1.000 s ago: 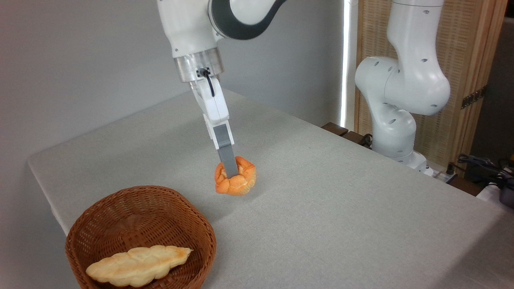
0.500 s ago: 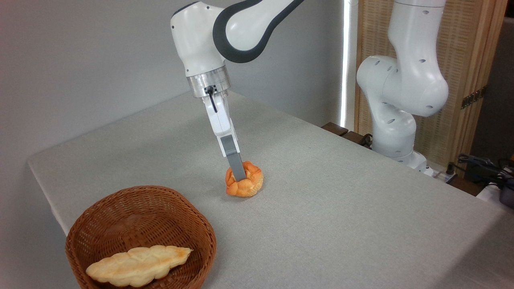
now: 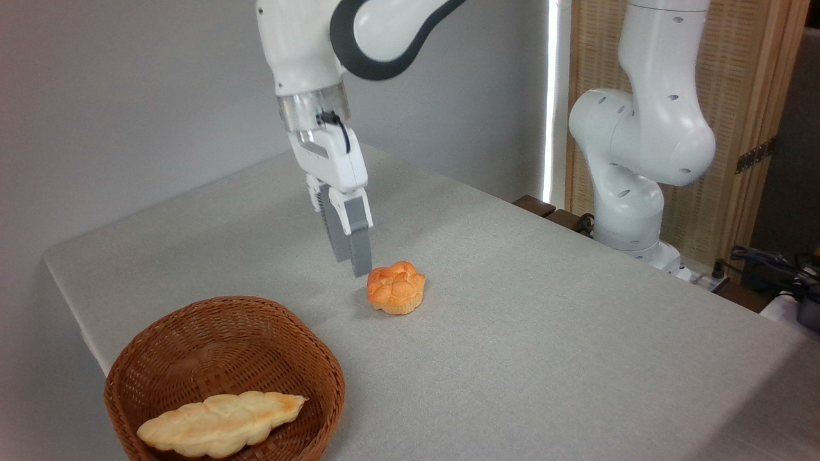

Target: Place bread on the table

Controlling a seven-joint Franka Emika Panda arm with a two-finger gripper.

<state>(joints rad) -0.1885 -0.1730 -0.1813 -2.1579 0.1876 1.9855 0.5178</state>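
Observation:
The bread [image 3: 396, 288], a small round orange bun with a lumpy top, rests upright on the table [image 3: 544, 320], which is covered in light grey cloth. My gripper [image 3: 350, 261] hangs just above and to the left of the bun, clear of it. Its two grey fingers stand wide apart and hold nothing.
A brown wicker basket [image 3: 224, 339] sits at the front left with a long pale loaf [image 3: 221, 422] inside. The arm's white base [image 3: 634, 186] stands beyond the table's right edge, with cables [image 3: 769, 262] beside it. A grey wall lies behind.
The bun was lowered onto the cloth and let go. My gripper has opened and shifted left, off the bun.

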